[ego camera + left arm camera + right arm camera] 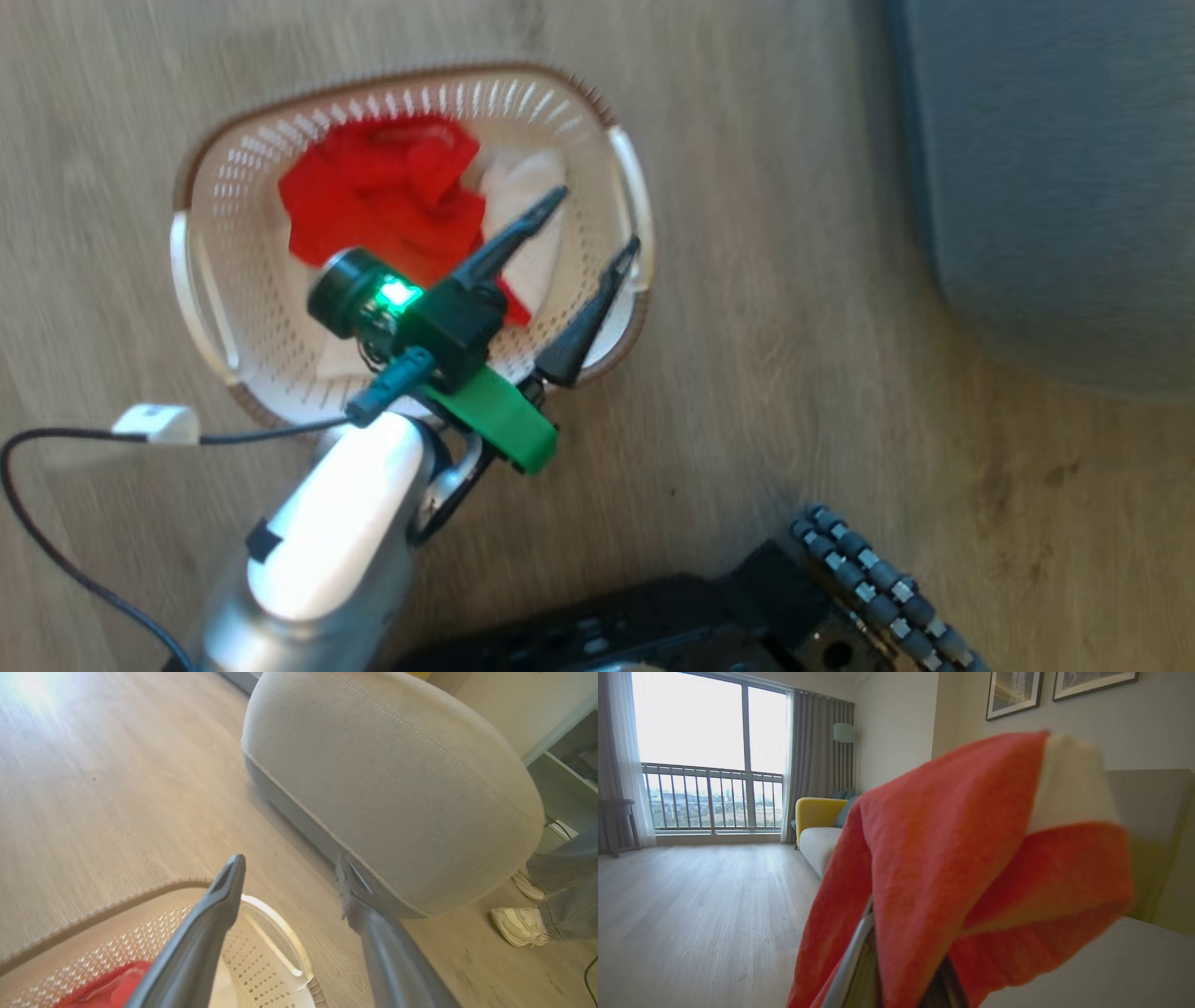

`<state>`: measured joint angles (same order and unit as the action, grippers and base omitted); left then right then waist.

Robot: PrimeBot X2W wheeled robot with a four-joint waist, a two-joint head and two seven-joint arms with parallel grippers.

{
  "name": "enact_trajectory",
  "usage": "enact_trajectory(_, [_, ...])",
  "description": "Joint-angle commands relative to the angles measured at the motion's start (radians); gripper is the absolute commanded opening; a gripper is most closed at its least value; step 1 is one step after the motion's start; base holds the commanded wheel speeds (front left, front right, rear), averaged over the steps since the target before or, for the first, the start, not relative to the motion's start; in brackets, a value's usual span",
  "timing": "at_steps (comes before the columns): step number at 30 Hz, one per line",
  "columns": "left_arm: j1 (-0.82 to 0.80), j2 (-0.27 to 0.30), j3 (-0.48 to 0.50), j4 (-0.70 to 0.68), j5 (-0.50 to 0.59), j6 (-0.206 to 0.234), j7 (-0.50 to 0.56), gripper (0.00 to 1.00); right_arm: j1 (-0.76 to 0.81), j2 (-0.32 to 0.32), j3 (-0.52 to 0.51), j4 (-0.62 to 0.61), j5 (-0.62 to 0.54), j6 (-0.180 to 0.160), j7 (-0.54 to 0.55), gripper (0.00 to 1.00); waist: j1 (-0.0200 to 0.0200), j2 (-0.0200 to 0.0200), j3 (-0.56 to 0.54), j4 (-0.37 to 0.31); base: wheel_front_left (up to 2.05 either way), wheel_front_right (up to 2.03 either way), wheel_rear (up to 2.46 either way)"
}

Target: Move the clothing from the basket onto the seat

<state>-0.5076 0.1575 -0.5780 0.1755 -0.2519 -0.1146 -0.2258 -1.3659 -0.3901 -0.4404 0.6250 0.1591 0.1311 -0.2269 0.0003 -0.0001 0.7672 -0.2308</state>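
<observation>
The cream perforated basket stands on the wooden floor, and red clothing with white parts lies crumpled inside it. My left gripper hovers open over the basket's right side, above the fabric, with nothing between its fingers. In the left wrist view the left gripper points past the basket and the clothing toward the grey seat. The seat fills the head view's upper right. My right gripper is shut on a red and white piece of clothing, which drapes over its fingers and hides the tips.
My dark base and a roller wheel sit at the bottom. A black cable with a white plug trails at the left. A person's pale shoes and grey trouser legs stand beside the seat. A yellow sofa stands by the window.
</observation>
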Motion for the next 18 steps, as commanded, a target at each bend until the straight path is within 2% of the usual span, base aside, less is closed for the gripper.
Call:
enact_trajectory(1, [0.002,0.015,0.036,-0.041,-0.012,0.014,-0.003,1.0,-0.049,-0.038,-0.045,0.0,-0.031,0.0,0.015,0.0,-0.0003,0.0001,0.083,0.052,0.0,0.0,0.0])
enact_trajectory(6, [0.028,0.044,0.068,-0.071,-0.031,0.036,0.003,1.0,-0.079,-0.091,-0.22,0.129,-0.204,0.0,0.051,0.0,-0.0003,0.0001,0.133,0.056,0.0,0.0,0.0])
enact_trajectory(12, [0.057,0.058,0.08,-0.091,-0.041,0.055,0.005,1.0,-0.028,-0.041,-0.421,0.246,-0.401,0.0,0.042,0.0,-0.0003,0.0001,0.166,0.061,0.0,0.0,0.0])
enact_trajectory(14, [0.062,0.059,0.081,-0.092,-0.043,0.058,0.004,1.0,-0.03,-0.031,-0.445,0.254,-0.424,0.0,0.034,0.0,-0.0003,0.0001,0.167,0.06,0.0,0.0,0.0])
enact_trajectory(15, [0.067,0.061,0.083,-0.094,-0.044,0.06,0.004,1.0,-0.033,-0.023,-0.463,0.262,-0.444,0.0,0.026,0.18,-0.0003,0.0001,0.166,0.059,0.0,0.0,0.0])
enact_trajectory(16, [0.071,0.064,0.085,-0.094,-0.046,0.062,0.003,1.0,-0.036,-0.014,-0.478,0.27,-0.463,0.0,0.018,0.45,-0.0003,0.0001,0.164,0.056,0.0,0.0,0.0])
enact_trajectory(17, [0.075,0.067,0.087,-0.094,-0.048,0.064,0.002,1.0,-0.038,-0.007,-0.491,0.277,-0.48,0.0,0.011,0.93,-0.0003,0.0001,0.16,0.053,0.0,0.0,0.0])
enact_trajectory(18, [0.078,0.069,0.09,-0.093,-0.051,0.067,0.002,1.0,-0.04,-0.002,-0.499,0.287,-0.498,0.0,0.006,1.0,-0.0003,0.0001,0.155,0.048,0.0,0.0,0.0])
